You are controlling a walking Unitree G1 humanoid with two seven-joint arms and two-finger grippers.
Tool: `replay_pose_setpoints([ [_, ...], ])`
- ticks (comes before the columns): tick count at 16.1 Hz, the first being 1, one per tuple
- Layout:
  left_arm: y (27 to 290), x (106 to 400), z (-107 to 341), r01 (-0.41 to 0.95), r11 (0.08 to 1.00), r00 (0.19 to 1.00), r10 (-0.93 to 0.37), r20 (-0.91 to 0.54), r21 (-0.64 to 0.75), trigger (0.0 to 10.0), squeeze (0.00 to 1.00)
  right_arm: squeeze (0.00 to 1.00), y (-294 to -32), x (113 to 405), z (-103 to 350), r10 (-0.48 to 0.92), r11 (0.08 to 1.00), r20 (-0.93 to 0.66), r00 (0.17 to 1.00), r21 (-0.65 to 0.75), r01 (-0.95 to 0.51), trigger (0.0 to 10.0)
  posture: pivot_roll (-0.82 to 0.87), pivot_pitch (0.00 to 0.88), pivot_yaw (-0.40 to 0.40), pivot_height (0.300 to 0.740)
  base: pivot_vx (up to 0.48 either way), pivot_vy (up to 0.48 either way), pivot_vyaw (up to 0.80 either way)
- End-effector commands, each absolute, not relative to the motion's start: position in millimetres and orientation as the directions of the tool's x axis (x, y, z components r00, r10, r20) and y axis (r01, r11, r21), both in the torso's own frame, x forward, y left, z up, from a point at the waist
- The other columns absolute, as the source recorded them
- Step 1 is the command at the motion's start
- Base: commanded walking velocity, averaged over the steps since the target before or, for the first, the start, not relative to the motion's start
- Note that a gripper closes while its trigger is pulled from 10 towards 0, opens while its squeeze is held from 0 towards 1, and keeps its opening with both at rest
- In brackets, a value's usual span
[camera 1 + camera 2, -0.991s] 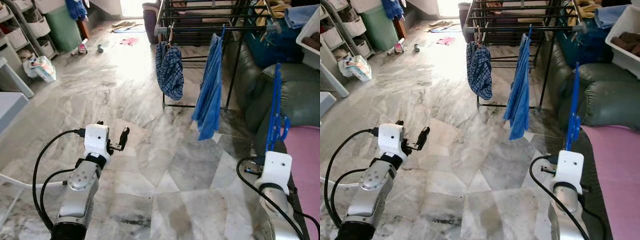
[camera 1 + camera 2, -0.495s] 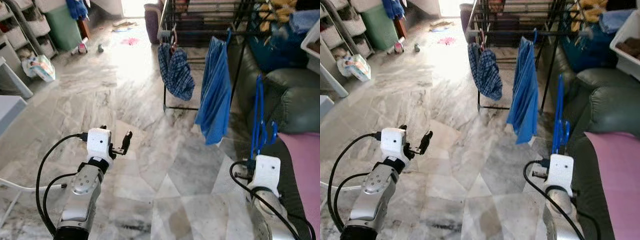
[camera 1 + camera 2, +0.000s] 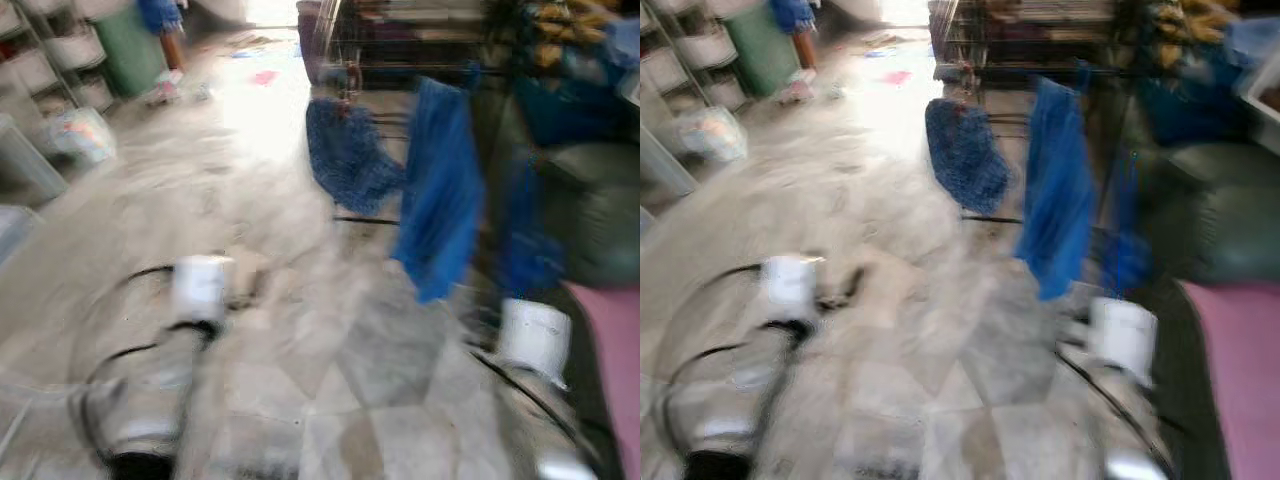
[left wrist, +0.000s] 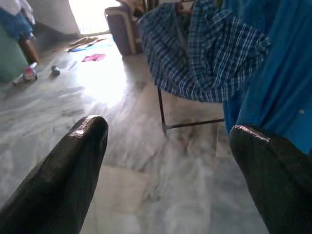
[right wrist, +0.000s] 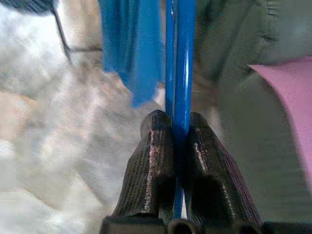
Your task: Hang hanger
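Observation:
Both eye views are blurred by motion. A thin blue hanger [image 5: 179, 73] stands upright in my right gripper [image 5: 179, 122], whose black fingers are shut on its lower bar; in the left eye view it is a blue smear [image 3: 525, 235] above my right wrist. Ahead stands the dark drying rack [image 3: 400, 60], with a blue checked cloth [image 3: 350, 150] and a plain blue cloth [image 3: 440, 190] hanging from it. My left gripper [image 4: 168, 127] is held low over the marble floor, open with nothing between its fingers, pointing towards the checked cloth [image 4: 204, 53].
A dark green sofa [image 3: 590, 190] with a pink cover [image 3: 615, 340] lies on the right, beside the rack. Shelves [image 3: 60, 60], a green bin [image 3: 130, 45] and a white bag [image 3: 85, 130] line the far left. Small items lie on the floor near the bright doorway.
The whole picture has shifted and blurred, so the camera is moving; the rack and hanging cloths look nearer. The right gripper keeps the hanger and the left stays open.

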State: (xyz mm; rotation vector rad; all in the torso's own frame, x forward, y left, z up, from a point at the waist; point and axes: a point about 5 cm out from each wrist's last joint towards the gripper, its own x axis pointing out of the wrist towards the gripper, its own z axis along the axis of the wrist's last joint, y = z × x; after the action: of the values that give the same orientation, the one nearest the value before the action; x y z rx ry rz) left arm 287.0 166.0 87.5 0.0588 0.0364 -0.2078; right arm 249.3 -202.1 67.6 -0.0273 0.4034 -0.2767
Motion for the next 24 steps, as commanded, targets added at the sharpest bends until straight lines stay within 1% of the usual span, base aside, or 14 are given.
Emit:
replay_pose_setpoints([
  [1,150.0,290.1,94.7,0.254,0.966,0.967,-0.254,-0.009,0.043,10.0,0.0,0.0,-218.0,241.7,64.5,-0.325,0.945,-0.397,0.858,-0.119,0.303,10.0,-0.06,0.064,0.048,0.74,0.48,0.0,0.0],
  [5,148.6,290.6,94.0,0.253,0.967,0.968,-0.252,-0.016,0.039,10.0,0.0,0.0,-217.4,242.1,64.0,-0.321,0.947,-0.403,0.857,-0.12,0.298,10.0,-0.06,0.066,0.048,0.74,0.48,0.0,0.0],
  [6,149.6,291.8,91.5,0.231,0.972,0.972,-0.23,-0.04,0.039,10.0,0.0,0.0,-217.3,241.7,64.1,-0.319,0.947,-0.403,0.857,-0.122,0.296,10.0,-0.06,0.065,0.046,0.74,0.311,0.0,0.0],
  [7,150.5,293.5,89.7,0.185,0.979,0.982,-0.181,-0.052,0.082,10.0,0.0,0.0,-217.8,242.0,63.9,-0.319,0.948,-0.405,0.857,-0.124,0.294,10.0,-0.06,0.066,0.043,0.74,0.0,0.0,0.0],
  [8,153.4,293.7,89.6,0.135,0.987,0.99,-0.131,-0.056,0.091,10.0,0.0,0.0,-218.8,242.6,64.0,-0.32,0.948,-0.406,0.856,-0.125,0.294,10.0,-0.05,0.067,0.038,0.74,0.0,0.0,0.0],
  [9,159.4,292.8,87.8,0.124,0.991,0.989,-0.12,-0.086,0.05,10.0,0.0,0.0,-220.5,243.2,63.8,-0.32,0.947,-0.408,0.855,-0.128,0.293,10.0,-0.05,0.068,0.03,0.74,0.0,0.0,0.0],
  [11,168.4,287.9,93.0,0.153,0.988,0.988,-0.152,-0.034,0.03,10.0,0.0,0.0,-222.7,243.1,63.2,-0.314,0.949,-0.414,0.854,-0.138,0.282,10.0,-0.04,0.065,0.014,0.74,0.0,0.0,0.0],
  [12,174.9,285.8,95.9,0.138,0.99,0.99,-0.138,0.0,0.036,10.0,0.0,0.0,-223.8,243.2,63.0,-0.309,0.951,-0.418,0.854,-0.143,0.274,10.0,-0.03,0.064,0.012,0.74,0.0,0.0,0.0],
  [14,189.4,277.9,93.0,0.175,0.981,0.984,-0.171,-0.044,0.086,10.0,0.0,0.0,-226.2,242.9,61.5,-0.301,0.953,-0.428,0.852,-0.154,0.259,10.0,-0.02,0.06,0.013,0.74,0.0,0.0,0.0],
  [15,194.1,272.9,93.3,0.125,0.986,0.991,-0.12,-0.053,0.114,10.0,0.0,0.0,-228.0,243.0,59.4,-0.301,0.953,-0.441,0.845,-0.155,0.258,10.0,-0.02,0.06,0.016,0.74,0.0,0.0,0.0],
  [18,181.1,266.6,91.4,0.167,0.984,0.985,-0.163,-0.064,0.065,10.0,0.0,0.0,-222.0,245.7,57.5,-0.259,0.966,-0.467,0.845,-0.118,0.231,10.0,-0.02,0.063,0.018,0.74,0.0,0.0,0.0],
  [19,175.6,262.5,89.1,0.2,0.977,0.979,-0.195,-0.062,0.079,10.0,0.0,0.0,-219.7,245.5,55.6,-0.247,0.969,-0.478,0.843,-0.117,0.217,10.0,-0.02,0.062,0.014,0.74,0.0,0.0,0.0],
  [21,168.3,258.6,85.7,0.243,0.97,0.968,-0.24,-0.07,0.031,10.0,0.0,0.0,-215.2,245.4,51.2,-0.209,0.978,-0.512,0.833,-0.129,0.165,10.0,-0.02,0.062,0.021,0.74,0.0,0.0,0.0],
  [24,161.3,263.0,90.3,0.233,0.972,0.971,-0.233,-0.052,-0.012,10.0,0.0,0.0,-219.1,244.7,48.2,-0.212,0.977,-0.536,0.817,-0.12,0.175,10.0,-0.03,0.059,0.03,0.74,0.23,0.0,0.0],
])
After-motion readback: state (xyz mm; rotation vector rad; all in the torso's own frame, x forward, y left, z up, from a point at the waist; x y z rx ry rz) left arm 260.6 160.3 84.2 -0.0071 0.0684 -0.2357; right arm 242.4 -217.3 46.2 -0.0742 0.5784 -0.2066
